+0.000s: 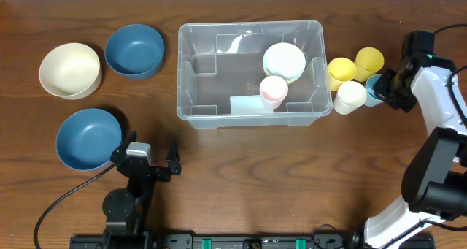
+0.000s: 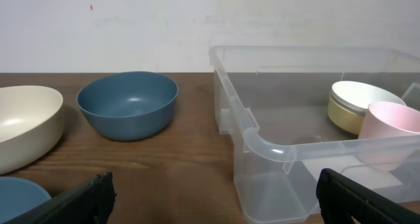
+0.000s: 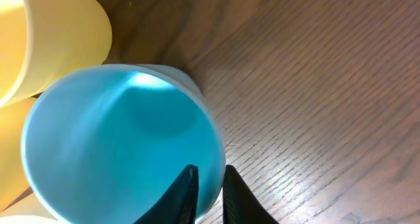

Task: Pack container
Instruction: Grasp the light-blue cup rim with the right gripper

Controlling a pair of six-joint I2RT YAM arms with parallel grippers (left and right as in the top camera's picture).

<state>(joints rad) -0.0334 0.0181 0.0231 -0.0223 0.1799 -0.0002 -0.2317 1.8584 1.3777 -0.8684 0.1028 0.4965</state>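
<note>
Right of the large clear plastic container (image 1: 250, 74), a light-blue plastic cup (image 3: 98, 138), its rim still being closed on by the right jaws, may be dropped; the left jaws are released.

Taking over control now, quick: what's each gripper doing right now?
Left gripper: open, holding nothing.
Right gripper: fingers closing on the rim of the light blue cup.

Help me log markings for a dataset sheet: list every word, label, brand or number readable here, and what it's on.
None legible in any view.
The clear container, blue bowl, cream bowl, pink cup and blue cup show plain, unprinted surfaces.
A tiny red speck on the wall is no character.
</note>
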